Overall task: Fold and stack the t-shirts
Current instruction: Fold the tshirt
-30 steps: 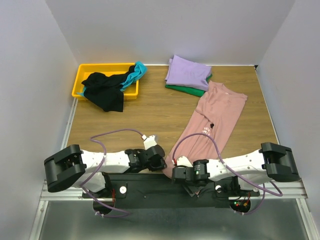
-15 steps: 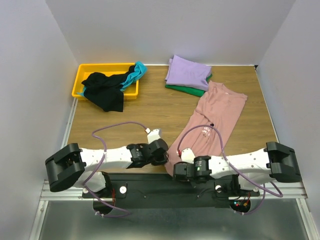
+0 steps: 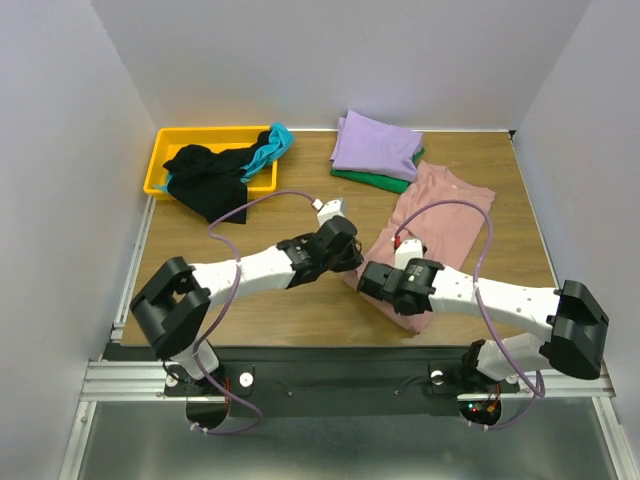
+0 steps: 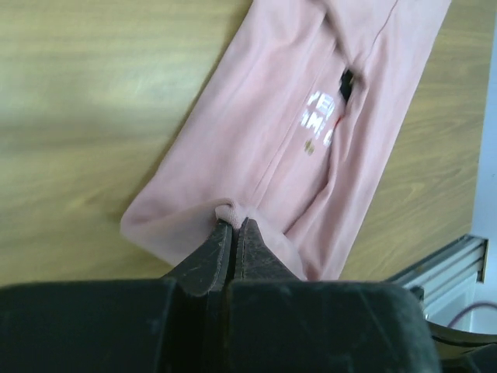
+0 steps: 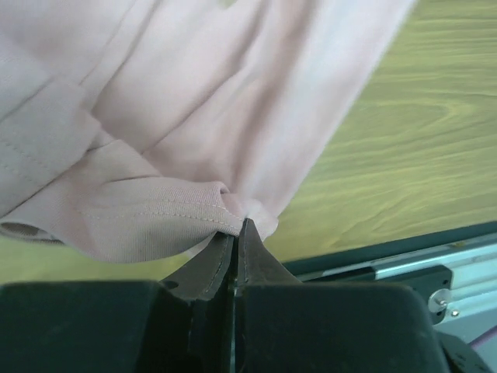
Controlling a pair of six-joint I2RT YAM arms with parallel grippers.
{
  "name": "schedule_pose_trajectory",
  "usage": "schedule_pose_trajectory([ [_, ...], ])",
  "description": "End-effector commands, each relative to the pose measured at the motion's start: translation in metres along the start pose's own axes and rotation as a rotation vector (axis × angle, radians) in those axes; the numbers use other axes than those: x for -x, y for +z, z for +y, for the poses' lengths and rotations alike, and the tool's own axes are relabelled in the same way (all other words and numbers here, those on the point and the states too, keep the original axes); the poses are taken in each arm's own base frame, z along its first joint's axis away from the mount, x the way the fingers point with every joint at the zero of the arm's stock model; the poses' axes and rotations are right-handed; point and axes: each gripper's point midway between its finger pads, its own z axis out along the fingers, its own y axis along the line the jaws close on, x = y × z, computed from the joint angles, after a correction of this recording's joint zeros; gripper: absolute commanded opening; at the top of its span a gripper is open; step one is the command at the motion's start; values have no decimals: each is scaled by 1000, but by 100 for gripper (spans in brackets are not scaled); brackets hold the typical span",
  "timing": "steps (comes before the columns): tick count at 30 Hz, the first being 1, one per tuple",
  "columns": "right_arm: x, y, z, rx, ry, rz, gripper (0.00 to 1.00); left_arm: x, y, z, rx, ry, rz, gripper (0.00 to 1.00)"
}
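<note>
The dusty-pink t-shirt (image 3: pixel 440 215) lies on the table right of centre, its near end lifted and carried back over itself. My left gripper (image 3: pixel 352 258) is shut on the shirt's hem; in the left wrist view (image 4: pixel 231 225) the pink cloth (image 4: pixel 295 116) with white chest text hangs below it. My right gripper (image 3: pixel 390 283) is shut on the hem too, which bunches at its tips in the right wrist view (image 5: pixel 239 221). A folded lavender t-shirt (image 3: pixel 375 145) lies on a green one (image 3: pixel 372 179) at the back. Black (image 3: pixel 208 178) and teal (image 3: pixel 270 145) t-shirts hang out of the bin.
A yellow plastic bin (image 3: pixel 165 150) stands at the back left. Bare wooden table (image 3: pixel 290 215) lies between the bin and the pink shirt. The table's front rail (image 3: pixel 330 360) runs along the near edge, and white walls close in the sides.
Both grippers have moved from the near edge toward the table's middle, lifting the pink shirt's bottom hem and carrying it back over the shirt.
</note>
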Motion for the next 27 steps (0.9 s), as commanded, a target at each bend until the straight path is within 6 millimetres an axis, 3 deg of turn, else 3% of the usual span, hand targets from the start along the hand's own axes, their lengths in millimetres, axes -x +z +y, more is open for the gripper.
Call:
schedule_pose_trajectory([
  [1, 39, 6, -34, -135, 123, -90, 0, 31, 15, -28, -52, 56, -39, 0],
  [8, 66, 12, -56, -175, 260, -125, 1, 53, 48, -51, -55, 86, -38, 0],
  [13, 85, 30, -74, -240, 286, -125, 0, 71, 69, -58, -56, 96, -45, 0],
  [17, 98, 42, -96, -327, 312, -117, 0, 73, 86, -64, -62, 115, -41, 0],
  [22, 104, 59, -97, -313, 310, -93, 0, 71, 110, -76, -93, 144, -16, 0],
  [27, 106, 79, -107, -336, 323, -59, 0, 74, 128, -74, -65, 149, -25, 0],
])
